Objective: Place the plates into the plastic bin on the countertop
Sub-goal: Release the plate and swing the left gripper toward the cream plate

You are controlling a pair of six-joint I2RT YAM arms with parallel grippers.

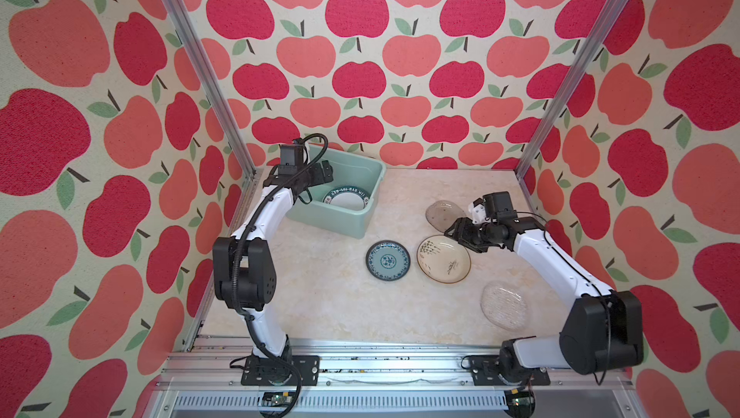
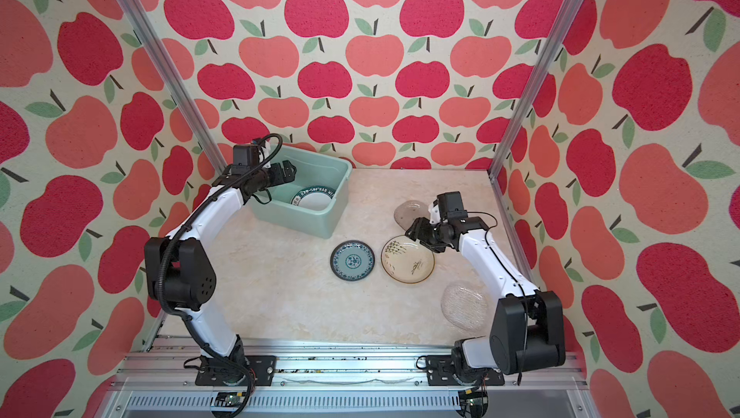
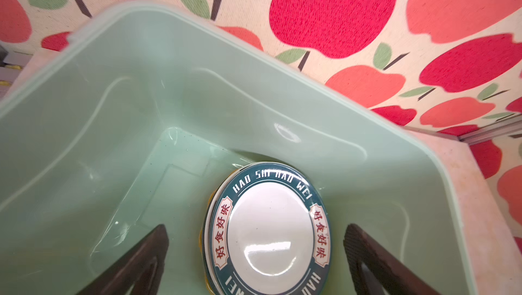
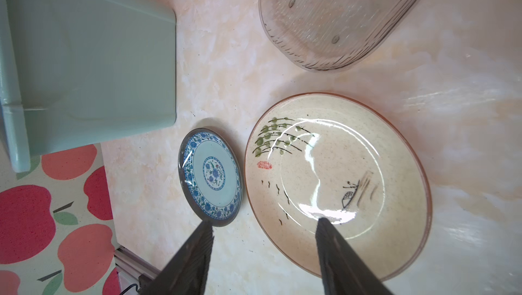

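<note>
Plates check, top views first: four are out on the countertop [image 1: 320,300], three toward its right side. The teal plate [image 1: 387,260] sits mid-counter with the cream plate [image 1: 443,258] just beside it. The far glass plate [image 1: 442,212] is behind those, and the near glass plate [image 1: 503,306] is by the front-right corner. The bin [image 1: 328,222] sits in the far-left corner, with the lettered plate [image 1: 345,197] topping a stack inside. My left gripper [image 1: 327,172] hangs over the bin, and my right gripper [image 1: 458,238] is over the cream plate's rim.

Left wrist: fingers [image 3: 147,251] spread wide, nothing held, lettered plate straight below between them.

Right wrist: jaws apart and empty. One fingertip [image 4: 324,225] is over the cream plate's well, the other outside its rim on the teal side, so the rim runs between them. Cream lies right under this arm, so I reckon it's the right arm's pick. Can't tell if I'm touching it yet.
</note>
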